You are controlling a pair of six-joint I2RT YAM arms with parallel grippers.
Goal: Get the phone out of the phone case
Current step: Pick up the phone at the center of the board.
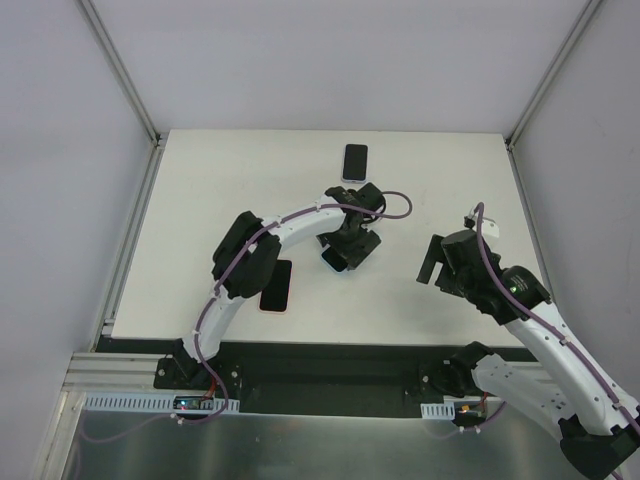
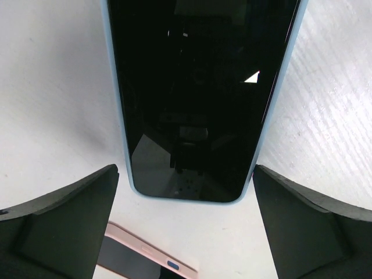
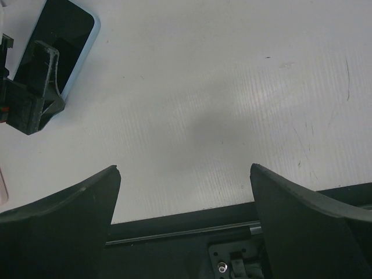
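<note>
I hold left gripper wide open, empty, over phone. Glass likely slick, stiff; phone case rim probably bendy: pinch long edges. Right gripper open, empty.

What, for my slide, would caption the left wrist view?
Open left gripper poised over the blue-cased phone on the white table, pink-cased phone nearby.

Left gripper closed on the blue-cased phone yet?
No, the left gripper is open, its fingers clear of the phone on both sides.
</note>
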